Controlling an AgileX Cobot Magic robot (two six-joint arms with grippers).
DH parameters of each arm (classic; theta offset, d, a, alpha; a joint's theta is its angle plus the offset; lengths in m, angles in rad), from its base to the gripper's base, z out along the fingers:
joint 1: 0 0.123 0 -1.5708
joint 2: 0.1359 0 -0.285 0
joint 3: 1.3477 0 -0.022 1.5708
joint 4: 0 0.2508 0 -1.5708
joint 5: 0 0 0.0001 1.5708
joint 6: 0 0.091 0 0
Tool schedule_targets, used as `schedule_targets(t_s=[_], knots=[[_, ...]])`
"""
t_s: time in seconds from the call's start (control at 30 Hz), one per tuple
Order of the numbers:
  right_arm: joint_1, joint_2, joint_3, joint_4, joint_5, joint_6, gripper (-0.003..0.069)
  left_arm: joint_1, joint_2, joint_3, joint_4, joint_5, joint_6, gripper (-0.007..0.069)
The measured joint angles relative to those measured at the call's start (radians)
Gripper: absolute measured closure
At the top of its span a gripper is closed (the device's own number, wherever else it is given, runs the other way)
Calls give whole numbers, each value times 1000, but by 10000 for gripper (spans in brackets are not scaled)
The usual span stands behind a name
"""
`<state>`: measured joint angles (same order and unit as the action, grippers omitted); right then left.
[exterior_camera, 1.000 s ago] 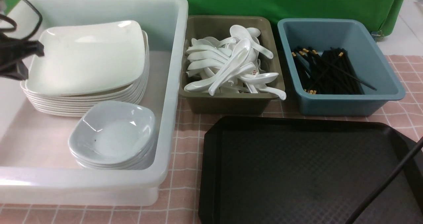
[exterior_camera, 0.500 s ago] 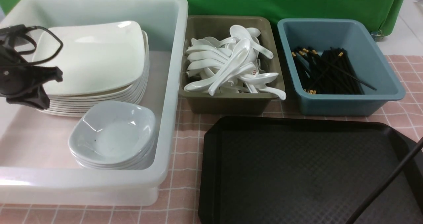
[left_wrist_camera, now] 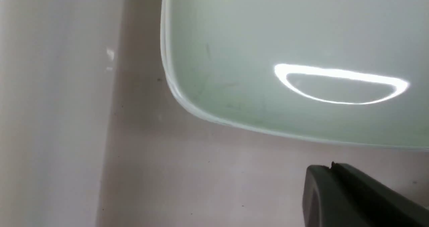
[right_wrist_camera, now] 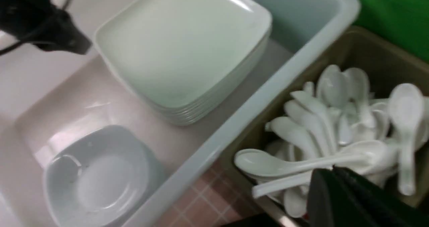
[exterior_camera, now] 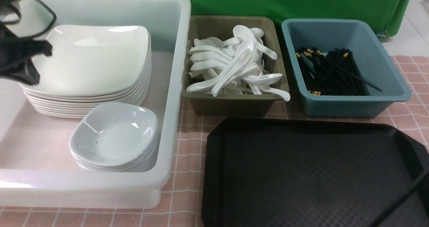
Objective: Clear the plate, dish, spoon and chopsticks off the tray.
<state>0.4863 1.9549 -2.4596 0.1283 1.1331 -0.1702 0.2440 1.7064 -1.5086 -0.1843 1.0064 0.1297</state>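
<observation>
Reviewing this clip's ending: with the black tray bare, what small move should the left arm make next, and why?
Probably lift the shut left gripper clear of the white tub. The glossy white square plate lies flat atop its stack, the black textured plastic tray holds nothing, and the gripper holds nothing.

Front view wide, wrist views close, sharing plate (exterior_camera: 90, 58) stack

White tub (exterior_camera: 177, 86) is seen at 9 o'clock on the pink checked tablecloth (exterior_camera: 187, 146). Olive bin (exterior_camera: 234, 104) is placed just beside it toward 12 o'clock; blue bin (exterior_camera: 352, 104) is set next along, toward 2 o'clock, near but apart. Green backdrop (exterior_camera: 301, 2) is hung behind all three, across 12 o'clock. Pale floor (exterior_camera: 412, 36) is visible past the cloth edge at 2 o'clock.
</observation>
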Motion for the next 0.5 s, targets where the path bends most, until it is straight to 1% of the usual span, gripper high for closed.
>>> schedule_targets(t_s=[0.07, 0.1, 0.13, 0.2, 0.27, 0.33, 0.37, 0.4, 0.5], knots=[[0, -28, 2, -37, 0, 8, 629, 0, -40, 4, -16, 2, 10, 620], [0, -80, 3, -98, 0, 15, 629, 0, -113, 15, -67, 3, 44, 620], [0, -94, 3, -104, 0, 16, 629, 0, -131, 18, -74, 3, 49, 620], [0, -200, 14, -190, 0, 33, 629, -2, -256, 28, -175, -2, 113, 620], [0, -282, 45, -260, 0, 50, 629, -17, -346, 30, -217, -9, 152, 620], [0, -412, 125, -337, 1, 79, 629, -69, -476, 34, -245, -25, 181, 620], [0, -424, 135, -343, 1, 79, 629, -74, -486, 34, -245, -25, 183, 620], [0, -523, 222, -391, 1, 100, 629, -129, -567, 47, -256, -44, 191, 620], [0, -723, 420, -416, -1, 131, 629, -239, -703, 107, -265, -79, 217, 620]])
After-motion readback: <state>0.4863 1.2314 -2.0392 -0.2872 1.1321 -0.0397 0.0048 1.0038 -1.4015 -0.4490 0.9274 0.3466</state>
